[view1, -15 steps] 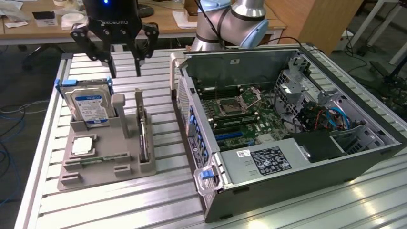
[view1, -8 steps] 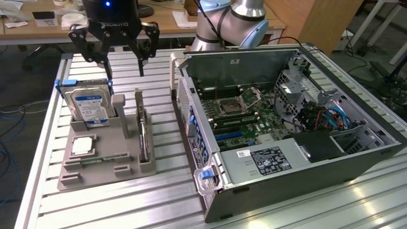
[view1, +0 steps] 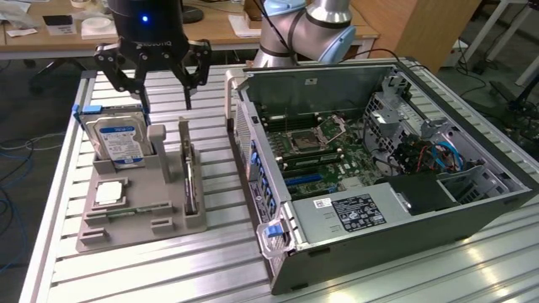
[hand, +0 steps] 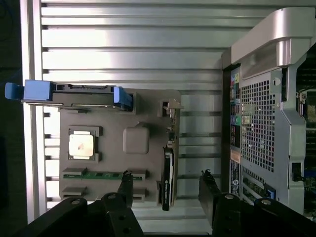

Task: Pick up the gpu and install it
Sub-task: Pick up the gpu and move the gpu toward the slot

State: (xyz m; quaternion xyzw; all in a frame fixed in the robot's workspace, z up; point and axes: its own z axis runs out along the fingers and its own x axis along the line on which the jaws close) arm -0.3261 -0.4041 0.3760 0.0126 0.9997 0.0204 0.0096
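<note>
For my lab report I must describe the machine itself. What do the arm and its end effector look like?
The arm is made of round silver-grey tubes with light blue caps at the joints. The end effector has a black cylindrical body with a small blue light and white lettering, and two black fingers built from jointed links.

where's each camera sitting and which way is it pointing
exterior view: off the arm, above the table, looking down on the holder, hard drive, gpu and open case; the arm and gripper show.
wrist view: on the wrist, looking straight down on the holder; both fingertips show, apart.
shared: holder, hard drive, gpu, case, gripper.
</note>
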